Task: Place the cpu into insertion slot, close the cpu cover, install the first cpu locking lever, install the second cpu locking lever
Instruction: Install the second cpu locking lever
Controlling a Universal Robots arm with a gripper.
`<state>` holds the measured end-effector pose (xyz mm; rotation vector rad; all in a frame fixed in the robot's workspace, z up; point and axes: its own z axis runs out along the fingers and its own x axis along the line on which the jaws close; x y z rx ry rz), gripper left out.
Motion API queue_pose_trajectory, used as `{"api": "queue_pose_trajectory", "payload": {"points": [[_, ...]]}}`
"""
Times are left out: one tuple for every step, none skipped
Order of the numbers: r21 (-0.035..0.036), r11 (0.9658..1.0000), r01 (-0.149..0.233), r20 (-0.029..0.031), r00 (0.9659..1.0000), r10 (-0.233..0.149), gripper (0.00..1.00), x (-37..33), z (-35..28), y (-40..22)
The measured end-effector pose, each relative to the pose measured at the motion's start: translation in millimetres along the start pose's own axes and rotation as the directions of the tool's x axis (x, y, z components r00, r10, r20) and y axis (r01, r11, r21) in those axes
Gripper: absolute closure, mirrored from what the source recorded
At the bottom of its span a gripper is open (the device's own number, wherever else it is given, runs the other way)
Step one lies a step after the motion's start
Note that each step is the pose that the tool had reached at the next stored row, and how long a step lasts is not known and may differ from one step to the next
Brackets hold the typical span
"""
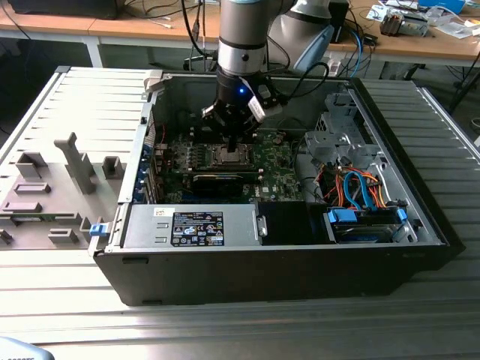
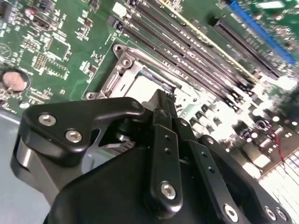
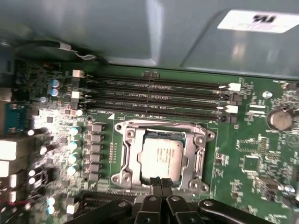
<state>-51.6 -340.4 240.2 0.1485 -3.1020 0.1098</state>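
Observation:
The cpu (image 3: 161, 157) lies pale and square in the insertion slot (image 3: 122, 177) on the green board; it also shows in the second wrist view (image 2: 142, 88). The grey cpu cover (image 3: 161, 127) lies flat as a frame around the chip. My gripper (image 3: 161, 181) is shut, its two black fingertips pressed together at the edge of the slot, touching or just above the frame's rim. Nothing shows between them. In the exterior view the gripper (image 1: 234, 142) points straight down onto the slot (image 1: 229, 157) inside the open computer case. I cannot make out the locking levers.
Long black memory slots (image 3: 159, 98) run beside the socket. A long black card (image 1: 217, 180) lies close in front, then the power supply box (image 1: 191, 225). A drive cage (image 1: 337, 142) and coloured cables (image 1: 352, 187) fill the exterior view's right. Case walls (image 1: 146, 142) surround the board.

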Motion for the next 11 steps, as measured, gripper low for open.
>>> {"api": "queue_pose_trajectory", "payload": {"points": [[0.001,1.0,0.0,-0.0002,1.0,0.0,0.89,0.2,-3.3,-0.2],[0.0015,1.0,0.0,-0.0002,1.0,0.0,0.89,0.3,-6.8,-0.5],[0.0016,1.0,0.0,-0.0002,1.0,0.0,0.89,0.4,-8.5,-0.6],[0.0014,1.0,0.0,-0.0001,1.0,0.0,0.89,0.3,-9.0,-0.6],[0.0013,1.0,0.0,0.0,1.0,0.0,0.89,0.4,-9.0,-0.6],[0.0012,1.0,0.0,0.0,1.0,0.0,0.89,0.3,-9.1,-0.6],[0.0014,1.0,0.0,-0.0001,1.0,0.0,0.89,0.4,-9.2,-0.6],[0.0014,1.0,0.0,-0.0001,1.0,0.0,0.89,0.4,-9.4,-0.6],[0.0015,1.0,0.0,-0.0002,1.0,0.0,0.89,0.4,-9.6,-0.7],[0.0015,1.0,0.0,-0.0001,1.0,0.0,0.89,0.4,-9.6,-0.7],[0.0015,1.0,0.0,-0.0001,1.0,0.0,0.89,0.4,-9.7,-0.7]]}}
